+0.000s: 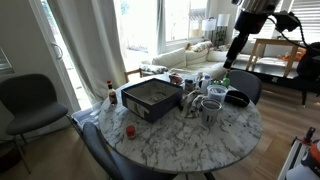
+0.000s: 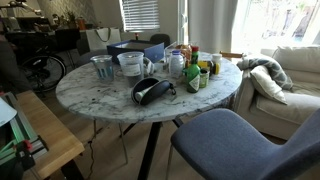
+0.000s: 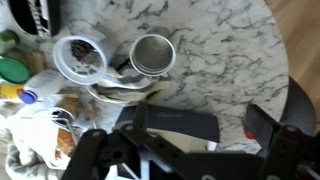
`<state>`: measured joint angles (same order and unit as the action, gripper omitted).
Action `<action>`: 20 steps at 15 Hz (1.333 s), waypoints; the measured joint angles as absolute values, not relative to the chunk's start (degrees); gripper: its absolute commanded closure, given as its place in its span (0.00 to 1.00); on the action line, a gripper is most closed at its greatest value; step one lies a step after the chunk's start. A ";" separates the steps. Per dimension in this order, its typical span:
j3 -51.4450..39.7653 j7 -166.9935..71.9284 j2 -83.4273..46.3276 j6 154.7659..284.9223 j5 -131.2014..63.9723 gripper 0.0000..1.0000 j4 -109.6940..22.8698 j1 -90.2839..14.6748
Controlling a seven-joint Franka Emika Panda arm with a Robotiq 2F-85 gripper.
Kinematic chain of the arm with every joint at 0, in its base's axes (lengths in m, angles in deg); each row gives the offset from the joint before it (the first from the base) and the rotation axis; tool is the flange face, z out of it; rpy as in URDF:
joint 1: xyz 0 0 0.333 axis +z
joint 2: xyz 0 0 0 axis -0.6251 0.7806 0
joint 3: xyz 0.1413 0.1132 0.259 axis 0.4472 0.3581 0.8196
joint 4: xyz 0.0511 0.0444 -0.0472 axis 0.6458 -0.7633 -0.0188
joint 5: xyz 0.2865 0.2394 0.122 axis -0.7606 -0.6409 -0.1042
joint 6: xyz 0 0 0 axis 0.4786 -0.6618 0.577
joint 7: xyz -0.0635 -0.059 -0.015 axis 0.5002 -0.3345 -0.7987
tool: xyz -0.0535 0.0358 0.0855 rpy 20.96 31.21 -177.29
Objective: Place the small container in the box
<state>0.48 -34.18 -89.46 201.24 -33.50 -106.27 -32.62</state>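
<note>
The small container [image 1: 130, 130], a tiny red-orange pot, stands on the marble table near its front edge. In the wrist view only a red sliver of it [image 3: 249, 133] shows beside my right finger. The box [image 1: 152, 97] is dark, shallow and rectangular and sits left of the table's middle; it also shows at the far side in an exterior view [image 2: 135, 47] and between my fingers in the wrist view [image 3: 178, 123]. My gripper [image 1: 226, 64] hangs open and empty high above the cups at the table's right side; its fingers [image 3: 200, 135] are spread wide.
A clear cup [image 3: 152, 53], a white cup [image 3: 80, 55] and crumpled wrappers lie below the wrist. A slim red-capped bottle [image 1: 110, 92] stands left of the box. An open black case [image 1: 237, 98] sits at the right. Bottles [image 2: 192, 75] cluster mid-table. Chairs [image 1: 30, 100] surround the table.
</note>
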 measured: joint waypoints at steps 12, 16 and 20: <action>6.67 -33.05 -72.19 215.65 -45.76 0.00 -105.81 -15.78; 14.01 -41.60 -68.02 219.45 -42.54 0.00 -105.74 -17.87; 25.62 -57.69 -55.71 228.11 -31.25 0.00 -102.58 -23.09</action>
<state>25.62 -57.69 -55.71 228.11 -31.25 -102.58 -23.09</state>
